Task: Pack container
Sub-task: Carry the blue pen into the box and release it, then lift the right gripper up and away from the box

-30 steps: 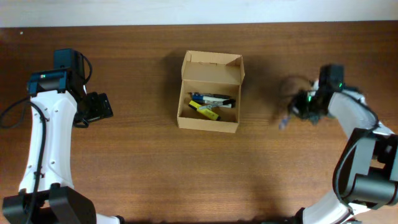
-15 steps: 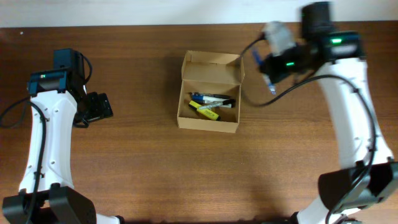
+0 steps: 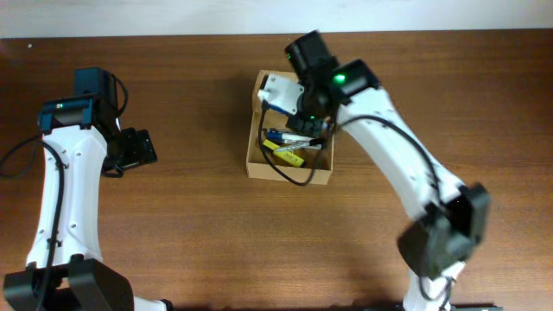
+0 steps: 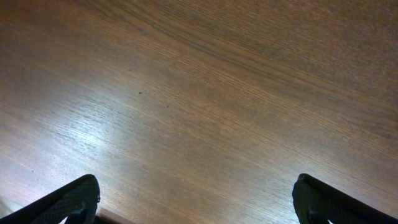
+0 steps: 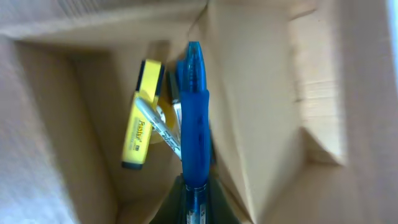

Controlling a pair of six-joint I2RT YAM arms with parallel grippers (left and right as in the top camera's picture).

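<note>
A brown wood-grain table (image 3: 173, 225) fills the overhead view, with a pale strip of wall (image 3: 173, 17) along its far edge. The small tan-brown cardboard box (image 3: 289, 175) sits open at the table's middle, its flap lid raised on the far side. A yellow highlighter (image 5: 142, 118) and other pens lie inside. The right gripper (image 5: 194, 202) hangs over the box, clamped on a translucent blue pen (image 5: 194, 124) whose tip points down into the box beside the highlighter. The left gripper (image 3: 134, 149) hovers over bare wood well left of the box, its fingers (image 4: 74, 199) spread wide and holding nothing.
</note>
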